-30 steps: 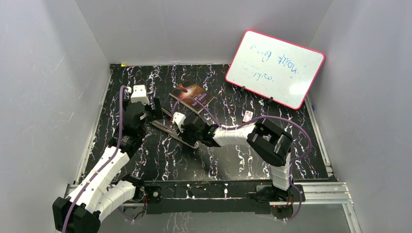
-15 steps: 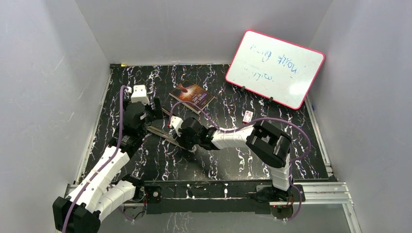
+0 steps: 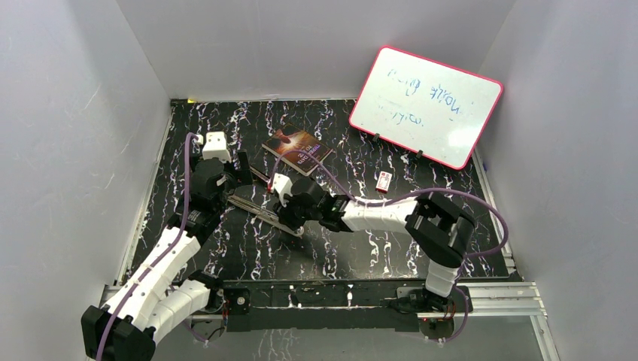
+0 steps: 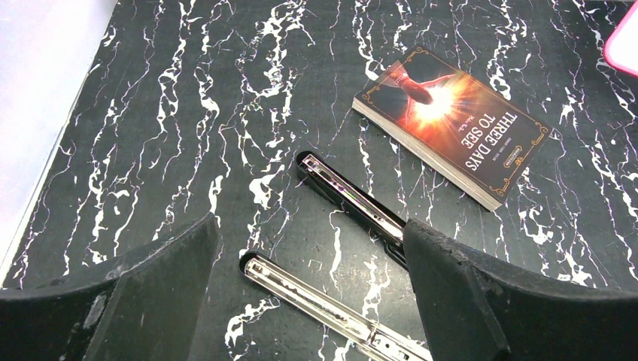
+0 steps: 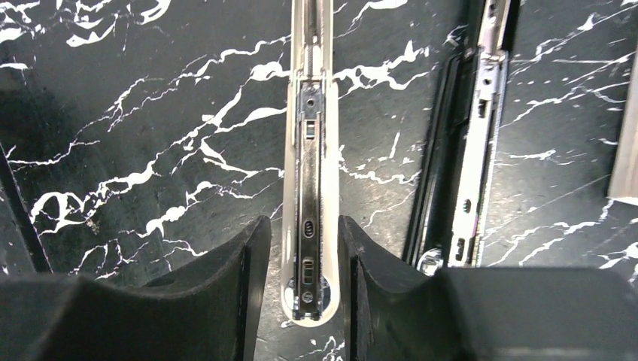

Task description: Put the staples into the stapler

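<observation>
Right pincer (image 5: 303,226) straddles one end of the silver rail (image 5: 310,165) of the stapler (image 3: 257,209), one finger (image 5: 218,293) on each side and the jaws drawn narrow. Whether they press the metal cannot be told. Beside the rail lies a second, black stapler (image 5: 468,173), both opened out flat on the black marbled surface (image 3: 361,244). Left pincer (image 4: 308,226) stands over the other ends of the two staplers with its jaws wide apart and nothing between the fingers but the surface and the staplers below. A staple box (image 3: 384,180), white and red, rests on the surface to the right, well apart from the staplers and near the lower edge of the whiteboard (image 3: 425,105); its contents cannot be seen. A book (image 3: 299,145) lies just beyond the staplers.
</observation>
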Robot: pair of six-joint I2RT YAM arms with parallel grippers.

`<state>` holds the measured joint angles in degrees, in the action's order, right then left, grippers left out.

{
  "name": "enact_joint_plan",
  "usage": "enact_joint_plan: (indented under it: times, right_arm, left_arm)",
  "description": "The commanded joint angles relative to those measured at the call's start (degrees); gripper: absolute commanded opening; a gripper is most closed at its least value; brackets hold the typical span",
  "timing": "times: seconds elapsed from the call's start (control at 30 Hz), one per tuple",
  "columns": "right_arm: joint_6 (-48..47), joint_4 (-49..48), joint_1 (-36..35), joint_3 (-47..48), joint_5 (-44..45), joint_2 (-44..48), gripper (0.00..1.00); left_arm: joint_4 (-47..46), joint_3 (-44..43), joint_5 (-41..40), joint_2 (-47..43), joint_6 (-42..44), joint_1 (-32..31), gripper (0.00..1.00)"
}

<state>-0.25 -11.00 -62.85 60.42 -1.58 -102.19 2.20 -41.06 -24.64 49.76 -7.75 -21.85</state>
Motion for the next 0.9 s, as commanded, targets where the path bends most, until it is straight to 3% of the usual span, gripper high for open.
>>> enact_joint_plan:
  times: [0.0,0.23,0.67,0.8,0.87]
  right_arm:
    - [-1.23,-0.85,2.11,2.84,1.1,3.22,0.46]
    - [-0.17,3.19,5.4,7.5,5.04,-1.09,0.47]
    - [0.81,4.31,9.06,10.33,0.4,-7.8,0.48]
    - [0.86,4.02,9.07,10.42,0.82,-8.97,0.44]
    - [0.69,3.98,9.15,10.29,0.88,-9.32,0.38]
  left_arm:
    - [-0.55,-0.35,-0.32,-0.76,-0.56,0.4,0.92]
    - [-0.43,-0.35,-0.23,-0.77,-0.62,0.4,0.92]
    - [-0.27,-0.54,-0.21,-0.14,-0.34,0.42,0.92]
    - [-0.28,-0.52,-0.23,0.04,-0.26,0.48,0.92]
    - [-0.26,-0.53,-0.23,0.05,-0.16,0.47,0.92]
